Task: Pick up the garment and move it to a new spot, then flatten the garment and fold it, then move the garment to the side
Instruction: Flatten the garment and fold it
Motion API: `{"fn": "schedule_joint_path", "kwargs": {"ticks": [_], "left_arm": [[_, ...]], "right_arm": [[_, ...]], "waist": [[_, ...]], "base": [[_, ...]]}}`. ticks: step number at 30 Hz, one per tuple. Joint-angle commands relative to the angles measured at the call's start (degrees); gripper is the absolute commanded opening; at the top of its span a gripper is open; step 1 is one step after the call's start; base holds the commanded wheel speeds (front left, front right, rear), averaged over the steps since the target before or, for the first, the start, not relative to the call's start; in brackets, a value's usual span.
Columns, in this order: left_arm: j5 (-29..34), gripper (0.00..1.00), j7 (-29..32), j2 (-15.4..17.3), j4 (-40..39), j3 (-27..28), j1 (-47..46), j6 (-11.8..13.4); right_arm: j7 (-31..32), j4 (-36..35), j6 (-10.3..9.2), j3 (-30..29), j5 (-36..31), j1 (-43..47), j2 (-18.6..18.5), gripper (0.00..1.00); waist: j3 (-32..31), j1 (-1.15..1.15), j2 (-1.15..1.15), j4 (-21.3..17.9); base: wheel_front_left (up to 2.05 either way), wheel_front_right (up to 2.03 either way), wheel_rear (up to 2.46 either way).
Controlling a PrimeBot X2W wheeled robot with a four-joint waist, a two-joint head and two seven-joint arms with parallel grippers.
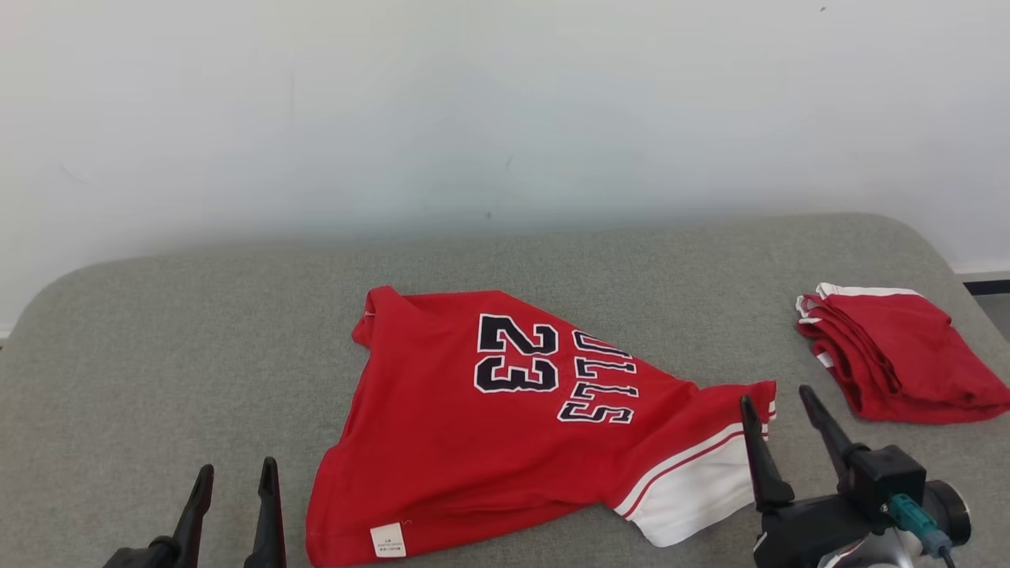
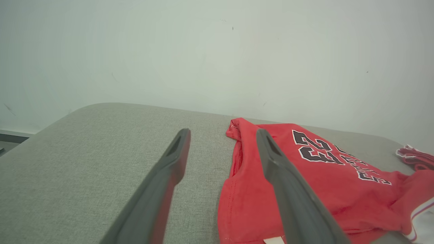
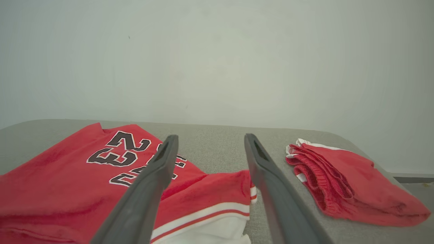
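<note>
Nearest, left gripper (image 1: 237, 467) just left of the red jersey (image 1: 489, 442), right gripper (image 1: 775, 396) at its white-trimmed right end, closer; jaws of both spread wide, empty. Soft matte knit, rumpled, long axis left to right on grey woven table (image 1: 158, 339). Beyond its right end, folded red garment (image 1: 899, 355)

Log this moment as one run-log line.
red number-23 jersey: unfolded, lying on grey fabric surface | left gripper: open, empty | right gripper: open, empty | folded red garment: far right
</note>
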Motion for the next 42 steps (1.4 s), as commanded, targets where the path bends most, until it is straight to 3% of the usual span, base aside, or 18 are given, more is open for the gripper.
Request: {"fn": "schedule_joint_path", "kwargs": {"ticks": [1, 26, 33, 42], "left_arm": [[0.6, 1.00, 0.0, 0.0, 0.2, 0.1, -0.2, 0.0], [1.3, 1.00, 0.0, 0.0, 3.0, -1.1, 0.2, -0.3], [3.2, 1.00, 0.5, 0.0, 9.9, -2.9, -0.8, 0.6], [3.7, 1.00, 1.8, 0.1, 20.4, -4.7, -5.6, 1.8]], "right_arm": [[0.1, 0.0, -0.16, 0.2, 0.2, 0.8, 0.2, 1.00], [2.3, 1.3, -0.16, -2.2, 0.4, 1.5, 2.2, 1.00], [7.0, 6.9, -0.16, -4.6, -0.2, -0.1, 2.5, 1.00], [12.9, 20.3, -0.16, -8.1, -2.1, -6.7, 2.7, 1.00]], "waist": [[-0.5, 0.01, 0.00, -0.2], [-0.1, 0.01, 0.00, -0.8], [1.2, 0.01, 0.00, -1.3], [3.7, 0.01, 0.00, -1.3]], "base": [[0.00, 0.00, 0.00], [0.00, 0.00, 0.00], [0.00, 0.00, 0.00], [0.00, 0.00, 0.00]]}}
